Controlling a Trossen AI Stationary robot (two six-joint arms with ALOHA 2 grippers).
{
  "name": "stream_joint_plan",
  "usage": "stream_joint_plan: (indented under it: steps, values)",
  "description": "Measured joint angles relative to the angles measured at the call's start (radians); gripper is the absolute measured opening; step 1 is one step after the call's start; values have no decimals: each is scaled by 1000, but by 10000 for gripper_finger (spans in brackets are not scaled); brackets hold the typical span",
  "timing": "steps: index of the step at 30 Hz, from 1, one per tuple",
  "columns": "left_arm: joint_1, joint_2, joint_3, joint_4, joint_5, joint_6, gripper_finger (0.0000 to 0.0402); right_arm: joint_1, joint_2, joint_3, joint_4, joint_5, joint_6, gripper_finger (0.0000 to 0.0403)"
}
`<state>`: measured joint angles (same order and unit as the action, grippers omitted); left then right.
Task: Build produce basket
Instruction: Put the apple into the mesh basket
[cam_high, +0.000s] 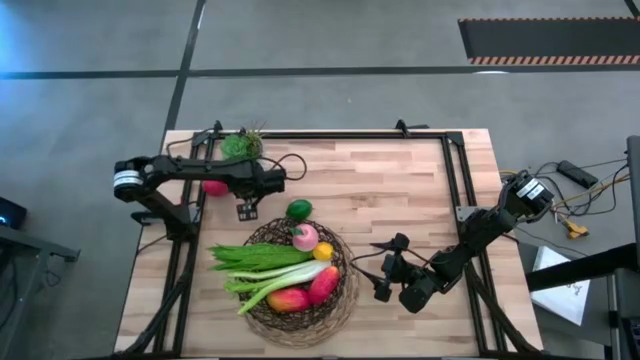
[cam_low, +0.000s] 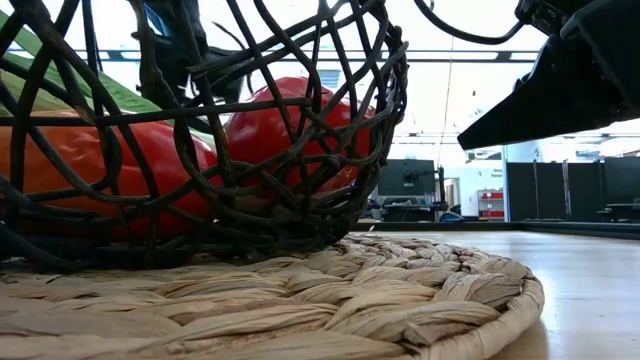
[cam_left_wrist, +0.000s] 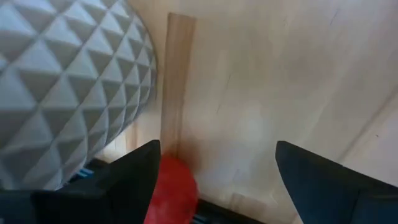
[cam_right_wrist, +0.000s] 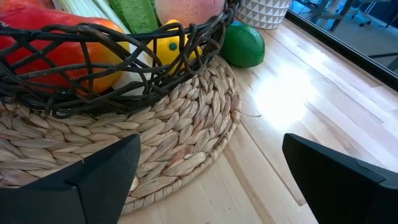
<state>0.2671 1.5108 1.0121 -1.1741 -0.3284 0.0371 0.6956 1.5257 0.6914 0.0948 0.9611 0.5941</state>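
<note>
Red apple (cam_high: 214, 187): outside the basket (cam_high: 296, 311), by the white pot's (cam_left_wrist: 62, 93) base, to the left of the left gripper (cam_left_wrist: 214, 180) (fingers spread, empty); right gripper (cam_right_wrist: 211, 180) farther, open, empty.

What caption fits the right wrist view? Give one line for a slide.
Right gripper, fingers open, faces the wicker basket of produce on its woven mat, a green lime on the table beside it.
</note>
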Motion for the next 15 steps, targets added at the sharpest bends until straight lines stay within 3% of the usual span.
stream_joint_plan:
  steps: [9, 15]
  values:
    - [1, -225, -41, -23, -11, -117, 300, 0, 0, 0, 0, -3, 0, 384]
    - [28, -390, -134, -49, -51, -267, 300, 0, 0, 0, 0, -3, 0, 384]
